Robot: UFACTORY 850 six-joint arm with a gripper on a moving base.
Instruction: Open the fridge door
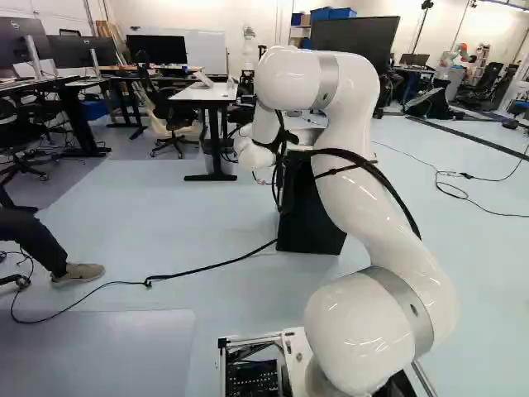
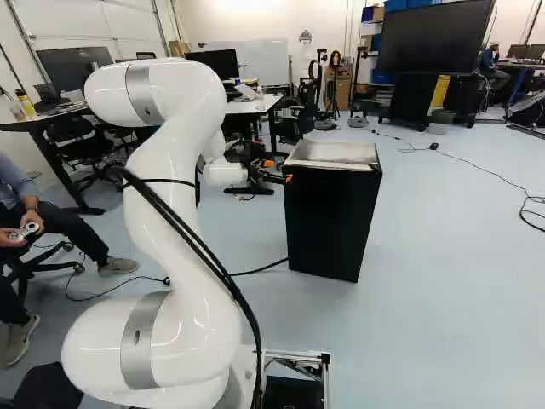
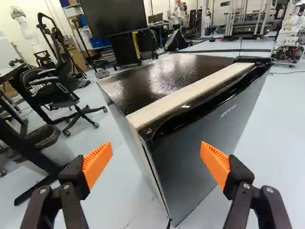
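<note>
- The fridge point(image 2: 332, 217) stands upright on the floor point(image 2: 451, 298), ahead of the arm point(image 2: 174, 196) and well in from the floor's far edge by the back wall.
- Its door point(image 3: 195, 152) looks shut; the cap point(image 3: 251, 59) at the far top corner is probably the hinge, so the near upright edge should swing.
- The claw point(image 3: 156, 149) has its fingers wide apart, that near edge lying ahead between them, nothing clamped.
- The step in hand seems to be lining up on that edge: get one orange pad point(image 3: 97, 164) to the seam side, then ease in squarely.
- Once it has hold, pull gently along the door's arc; a straight tug might drag the fridge.
- Keep clear of the cable point(image 2: 262, 267) near the fridge's foot.
</note>
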